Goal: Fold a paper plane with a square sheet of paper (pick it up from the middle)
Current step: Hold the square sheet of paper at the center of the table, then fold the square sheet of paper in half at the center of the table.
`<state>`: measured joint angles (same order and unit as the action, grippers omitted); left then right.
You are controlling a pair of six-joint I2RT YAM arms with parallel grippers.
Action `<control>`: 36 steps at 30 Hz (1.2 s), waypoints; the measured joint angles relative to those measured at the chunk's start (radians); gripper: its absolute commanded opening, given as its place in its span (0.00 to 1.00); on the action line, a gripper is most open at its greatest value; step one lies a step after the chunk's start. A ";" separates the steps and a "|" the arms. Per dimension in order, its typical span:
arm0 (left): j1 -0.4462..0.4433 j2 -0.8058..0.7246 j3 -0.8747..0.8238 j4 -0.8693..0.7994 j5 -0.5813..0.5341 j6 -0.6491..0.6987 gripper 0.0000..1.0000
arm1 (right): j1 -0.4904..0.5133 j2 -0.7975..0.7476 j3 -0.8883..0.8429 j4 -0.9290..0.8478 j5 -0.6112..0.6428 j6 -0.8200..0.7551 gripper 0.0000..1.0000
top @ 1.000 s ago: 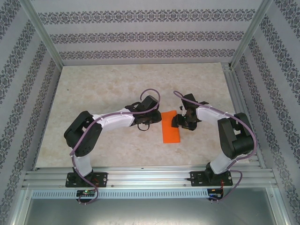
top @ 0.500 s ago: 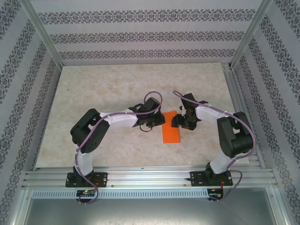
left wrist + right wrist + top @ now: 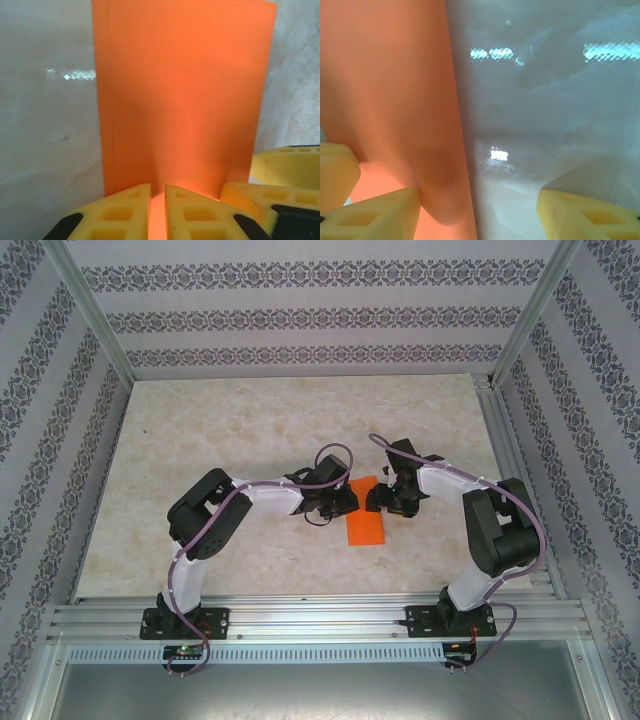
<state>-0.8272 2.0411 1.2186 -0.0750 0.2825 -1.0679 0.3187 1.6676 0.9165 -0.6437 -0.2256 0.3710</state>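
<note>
The surface is a pale, marbled tabletop (image 3: 250,430) with a slight gloss. It is boxed in by walls papered in grey patterned stripes (image 3: 300,315), and a ribbed aluminium rail (image 3: 320,618) runs along the near edge, where both arms are bolted.

A thin bright orange sheet of paper (image 3: 366,528) lies flat near the middle of the table as a narrow rectangle, long side running near to far. Its far end sits between the two wrists and is partly covered by them.

The left gripper (image 3: 345,502) comes in from the left and the right gripper (image 3: 385,502) from the right, close together over that far end.

From the left wrist, the paper (image 3: 185,100) shows a doubled layer along one long edge. The left gripper (image 3: 157,210) has its yellow fingers nearly together with a sliver of orange between them. They are not pinching the paper.

From the right wrist, the right gripper (image 3: 475,220) stands wide apart and holds nothing. One finger is over the paper (image 3: 390,90), the other over bare table.
</note>
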 measured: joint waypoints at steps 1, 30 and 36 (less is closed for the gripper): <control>0.000 0.003 0.000 0.002 0.000 -0.003 0.17 | 0.000 0.000 0.000 0.000 0.000 0.000 0.65; -0.006 0.020 0.031 -0.022 -0.015 0.005 0.15 | -0.053 -0.126 -0.092 0.193 -0.283 0.073 0.30; -0.007 0.023 0.035 -0.027 -0.014 0.015 0.15 | -0.069 -0.068 -0.127 0.214 -0.281 0.071 0.32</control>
<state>-0.8341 2.0640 1.2541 -0.1024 0.2680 -1.0527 0.2493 1.5993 0.7895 -0.4301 -0.5068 0.4423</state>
